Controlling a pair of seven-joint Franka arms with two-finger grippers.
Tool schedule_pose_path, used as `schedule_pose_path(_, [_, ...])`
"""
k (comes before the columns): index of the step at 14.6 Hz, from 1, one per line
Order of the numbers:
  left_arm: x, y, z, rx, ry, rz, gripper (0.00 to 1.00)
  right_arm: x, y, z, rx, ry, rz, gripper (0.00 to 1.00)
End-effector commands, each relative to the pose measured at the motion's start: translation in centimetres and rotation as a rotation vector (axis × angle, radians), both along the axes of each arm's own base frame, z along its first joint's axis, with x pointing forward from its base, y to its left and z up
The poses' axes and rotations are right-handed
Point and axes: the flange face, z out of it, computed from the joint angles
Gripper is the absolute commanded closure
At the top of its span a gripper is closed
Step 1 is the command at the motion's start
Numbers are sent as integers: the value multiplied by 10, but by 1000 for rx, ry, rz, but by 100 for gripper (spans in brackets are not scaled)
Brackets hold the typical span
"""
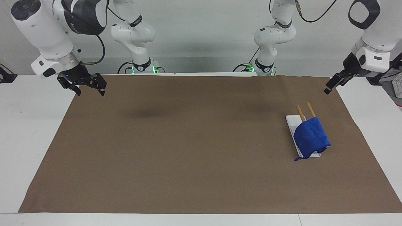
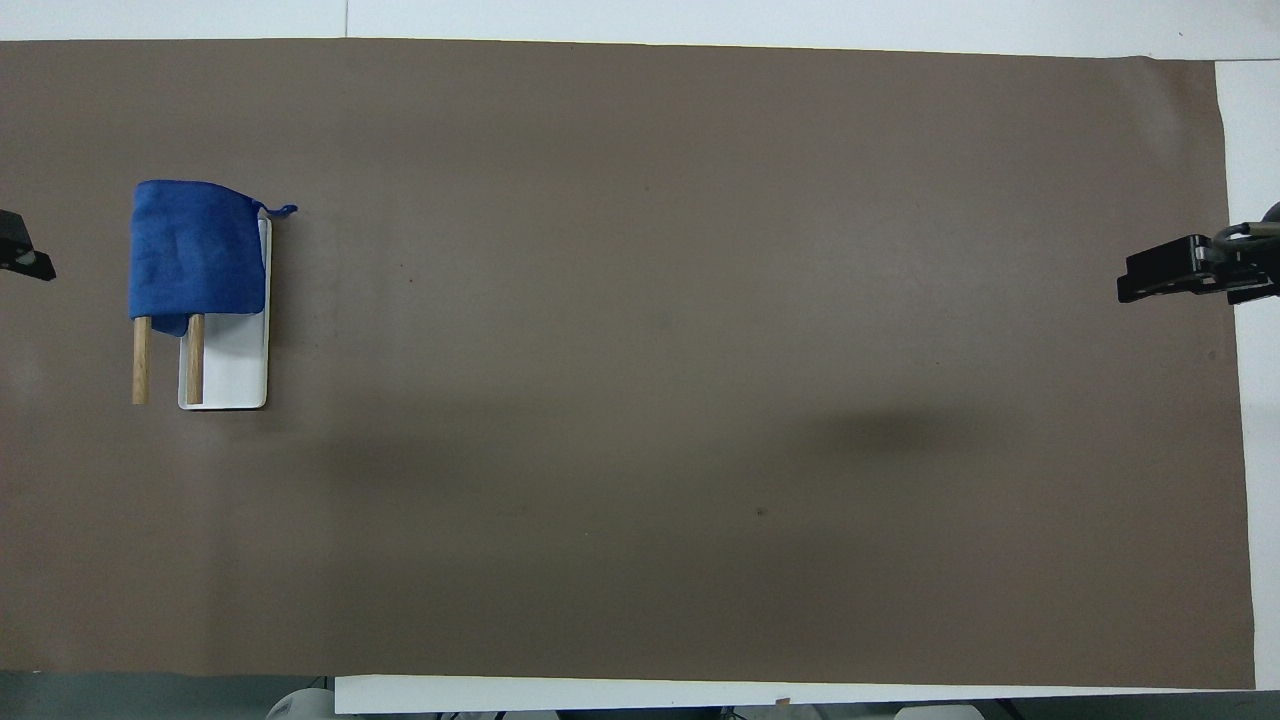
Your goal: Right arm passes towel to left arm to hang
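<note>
The blue towel [image 1: 311, 136] hangs draped over the two wooden rods [image 1: 310, 109] of a small rack with a white base [image 1: 290, 121], at the left arm's end of the table. It also shows in the overhead view [image 2: 195, 250], with its corner loop lying beside the base [image 2: 235, 370]. My left gripper [image 1: 328, 89] is raised and empty over the mat's edge, apart from the rack; only its tip shows at the edge of the overhead view [image 2: 25, 262]. My right gripper [image 1: 90, 90] is open and empty, waiting over the mat's edge at the right arm's end [image 2: 1150, 280].
A brown mat [image 1: 188, 141] covers most of the white table [image 1: 31, 131]. The rods [image 2: 141, 365] stick out from under the towel toward the robots. Both arms' bases stand at the table's edge nearest the robots.
</note>
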Motion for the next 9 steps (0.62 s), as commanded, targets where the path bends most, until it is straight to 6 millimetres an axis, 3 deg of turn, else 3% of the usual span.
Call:
schedule_pose_path(1, [-10, -10, 9, 7, 81, -152, 0, -1, -5, 3, -2, 15, 0, 0])
schedule_pose_path(3, [-11, -25, 9, 5, 80, -186, 0, -1, -7, 3, -2, 16, -13, 0])
schedule_pose_path(9, [-8, -43, 4, -1, 88, -250, 0, -1, -6, 3, -3, 16, -22, 0])
